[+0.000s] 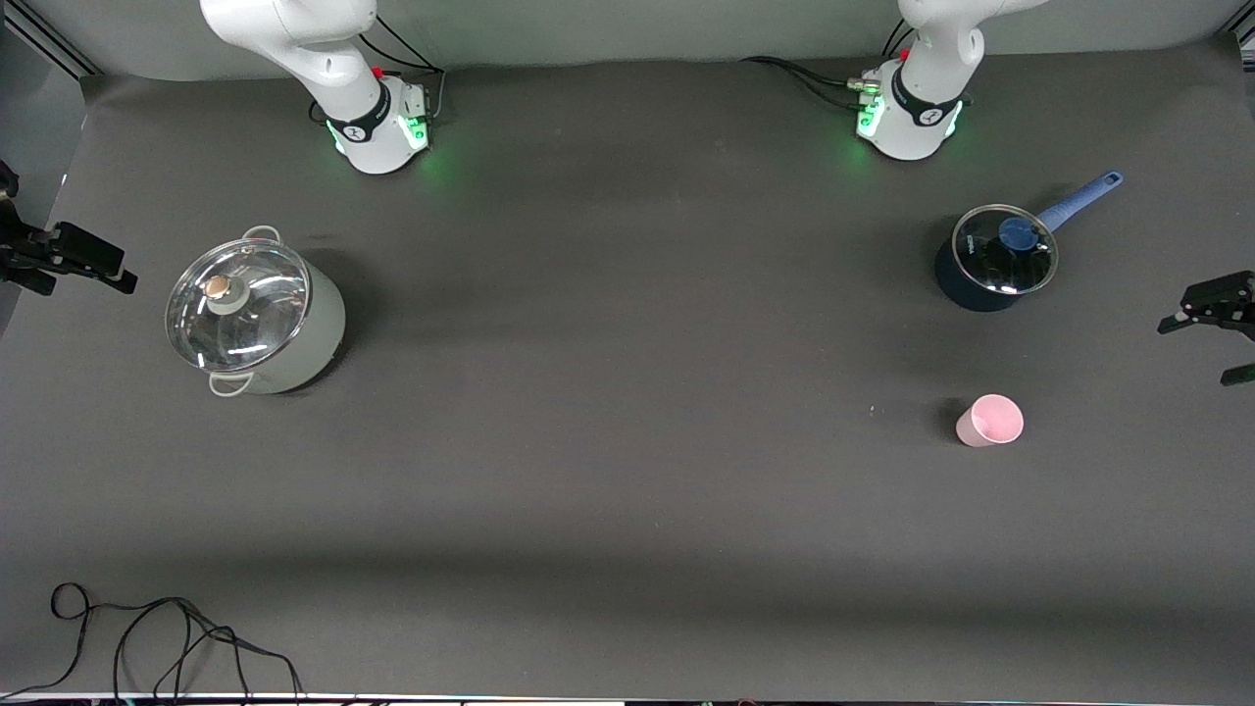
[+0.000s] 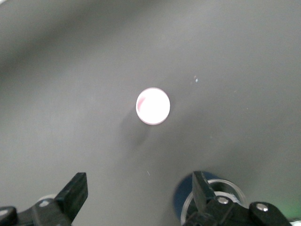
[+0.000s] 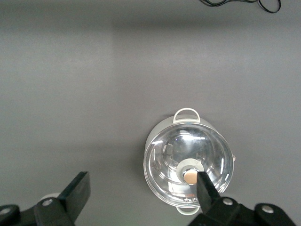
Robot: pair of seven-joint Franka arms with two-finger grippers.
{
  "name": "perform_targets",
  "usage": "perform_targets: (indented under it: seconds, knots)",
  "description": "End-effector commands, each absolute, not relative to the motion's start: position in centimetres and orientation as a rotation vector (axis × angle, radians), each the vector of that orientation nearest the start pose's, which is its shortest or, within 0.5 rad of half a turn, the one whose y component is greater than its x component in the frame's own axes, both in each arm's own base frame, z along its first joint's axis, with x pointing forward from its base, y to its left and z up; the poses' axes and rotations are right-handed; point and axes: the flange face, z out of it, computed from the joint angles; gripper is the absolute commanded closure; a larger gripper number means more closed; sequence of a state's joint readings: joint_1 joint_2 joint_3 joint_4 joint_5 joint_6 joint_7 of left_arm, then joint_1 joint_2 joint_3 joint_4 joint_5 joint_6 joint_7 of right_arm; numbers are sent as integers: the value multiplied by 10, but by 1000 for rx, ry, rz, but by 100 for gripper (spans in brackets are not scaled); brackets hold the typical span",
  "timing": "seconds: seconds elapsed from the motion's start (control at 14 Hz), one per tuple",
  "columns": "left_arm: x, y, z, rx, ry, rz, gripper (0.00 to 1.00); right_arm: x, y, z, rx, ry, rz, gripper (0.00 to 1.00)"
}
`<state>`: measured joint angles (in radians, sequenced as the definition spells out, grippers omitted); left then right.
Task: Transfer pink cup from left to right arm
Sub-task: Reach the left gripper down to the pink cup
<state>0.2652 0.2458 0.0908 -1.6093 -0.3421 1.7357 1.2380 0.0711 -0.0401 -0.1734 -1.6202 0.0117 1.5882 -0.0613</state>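
pink cup standing upright on worktop, nearer the front camera than blue saucepan | left end effector hovering above cup, spread wide, empty | right end effector waiting wide over steel pot

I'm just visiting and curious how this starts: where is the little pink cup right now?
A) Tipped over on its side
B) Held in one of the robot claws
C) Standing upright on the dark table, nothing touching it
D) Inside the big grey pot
C: the pink cup stands mouth-up on the table, nearer the camera than the blue saucepan, and the left gripper is open, high above it.
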Motion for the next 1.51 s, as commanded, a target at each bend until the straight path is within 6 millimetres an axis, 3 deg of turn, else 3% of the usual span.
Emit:
perform_targets:
  seconds: [0.0, 0.22, 0.36, 0.57, 0.72, 0.93, 1.08, 1.43]
  knots:
    - [604, 215, 442, -3099, 1618, -508, 1, 541, -69, 632, -3107, 74, -43, 0]
    - [605, 240, 389, -3008, 1875, -748, 1, 536, -75, 637, -3110, 107, -44, 0]
    - [599, 264, 350, -2991, 1923, -910, 1, 535, -77, 641, -3111, 95, -53, 0]
    - [597, 274, 280, -2912, 2024, -1213, 1, 532, -83, 642, -3109, 109, -44, 0]
    - [596, 270, 234, -2857, 2081, -1388, 1, 531, -82, 641, -3110, 109, -30, 0]
    - [594, 263, 194, -2731, 2129, -1573, 1, 531, -83, 641, -3111, 109, -29, 0]
    - [592, 245, 161, -2653, 2177, -1756, 1, 531, -83, 642, -3115, 107, -34, 0]
    - [578, 236, 114, -2524, 2234, -1913, 1, 536, -84, 636, -3145, 126, -24, 0]
